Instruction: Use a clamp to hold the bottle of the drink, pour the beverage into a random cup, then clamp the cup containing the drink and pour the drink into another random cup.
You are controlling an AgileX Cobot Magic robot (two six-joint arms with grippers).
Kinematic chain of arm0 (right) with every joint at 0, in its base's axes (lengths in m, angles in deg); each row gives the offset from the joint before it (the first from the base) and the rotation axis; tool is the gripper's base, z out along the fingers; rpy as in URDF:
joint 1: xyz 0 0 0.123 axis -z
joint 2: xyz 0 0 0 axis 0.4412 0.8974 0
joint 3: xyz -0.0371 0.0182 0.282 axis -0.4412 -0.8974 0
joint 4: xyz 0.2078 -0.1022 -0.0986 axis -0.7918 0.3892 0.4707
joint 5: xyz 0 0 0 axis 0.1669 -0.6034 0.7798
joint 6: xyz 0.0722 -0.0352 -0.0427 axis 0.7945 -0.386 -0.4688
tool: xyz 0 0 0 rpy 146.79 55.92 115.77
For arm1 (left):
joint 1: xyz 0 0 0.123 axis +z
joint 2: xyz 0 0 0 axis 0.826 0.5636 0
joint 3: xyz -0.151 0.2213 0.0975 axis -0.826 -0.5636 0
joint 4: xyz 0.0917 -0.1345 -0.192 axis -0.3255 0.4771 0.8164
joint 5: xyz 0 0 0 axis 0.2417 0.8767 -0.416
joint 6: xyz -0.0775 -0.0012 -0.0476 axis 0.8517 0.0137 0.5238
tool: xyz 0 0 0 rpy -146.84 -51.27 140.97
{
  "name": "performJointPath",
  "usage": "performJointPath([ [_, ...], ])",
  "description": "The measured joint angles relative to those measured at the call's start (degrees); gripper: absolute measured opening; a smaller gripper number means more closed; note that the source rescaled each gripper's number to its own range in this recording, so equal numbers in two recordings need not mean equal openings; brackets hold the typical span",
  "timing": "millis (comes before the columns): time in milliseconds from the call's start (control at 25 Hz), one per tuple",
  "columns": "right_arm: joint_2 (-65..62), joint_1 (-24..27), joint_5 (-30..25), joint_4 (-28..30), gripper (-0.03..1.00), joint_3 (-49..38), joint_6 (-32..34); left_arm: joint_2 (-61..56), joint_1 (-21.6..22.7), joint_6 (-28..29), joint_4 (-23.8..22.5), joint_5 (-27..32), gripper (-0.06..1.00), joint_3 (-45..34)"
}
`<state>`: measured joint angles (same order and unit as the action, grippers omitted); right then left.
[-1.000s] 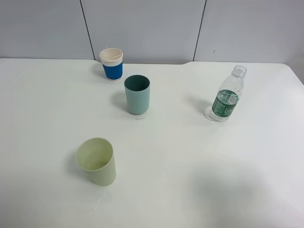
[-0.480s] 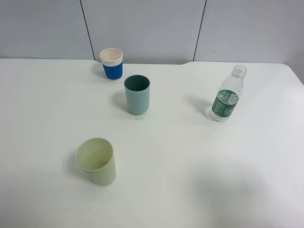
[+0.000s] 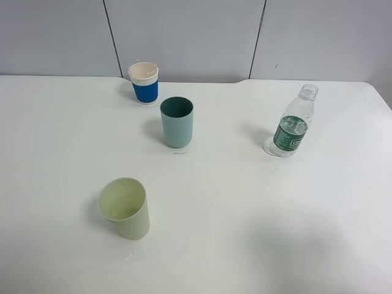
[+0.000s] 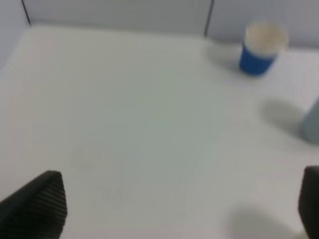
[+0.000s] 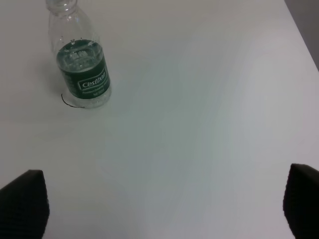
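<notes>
White table (image 3: 257, 233) carries an uncapped green-labelled water bottle (image 3: 291, 124) at three o'clock, a teal tumbler (image 3: 177, 122) near centre, a pale yellow-green tumbler (image 3: 125, 208) at seven o'clock and a blue-sleeved white cup (image 3: 144, 82) at eleven. Left gripper (image 4: 174, 209) and right gripper (image 5: 164, 204) both stand wide apart, holding nothing.

Probably a lab test cell: a bare white tabletop (image 3: 245, 220) backed by plain grey wall panels (image 3: 184, 37).

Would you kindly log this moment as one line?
stage: before grasp | bottle: upright, untouched | teal cup: upright | both jaws: open, empty
</notes>
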<state>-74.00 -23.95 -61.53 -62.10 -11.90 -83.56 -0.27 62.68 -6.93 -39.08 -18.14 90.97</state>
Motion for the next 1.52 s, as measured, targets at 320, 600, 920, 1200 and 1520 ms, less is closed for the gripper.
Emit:
performJointPath([
  [320,0.00,0.00,0.00,0.00,0.94,0.00,0.00,-10.39,-0.10,0.00,-0.40,2.16,0.79,-2.81],
  [600,0.00,0.00,0.00,0.00,0.94,0.00,0.00,-12.21,-0.10,0.00,-3.45,1.50,0.79,-7.27],
  [920,0.00,0.00,0.00,0.00,0.94,0.00,0.00,-12.21,-0.10,0.00,-3.06,-1.77,0.79,-14.55],
  [1200,0.00,0.00,0.00,0.00,0.94,0.00,0.00,-12.21,-0.10,0.00,-2.95,-2.22,0.79,-14.55],
  [1520,0.00,0.00,0.00,0.00,0.94,0.00,0.00,-12.21,-4.68,0.00,-2.75,-2.26,0.79,-14.55],
])
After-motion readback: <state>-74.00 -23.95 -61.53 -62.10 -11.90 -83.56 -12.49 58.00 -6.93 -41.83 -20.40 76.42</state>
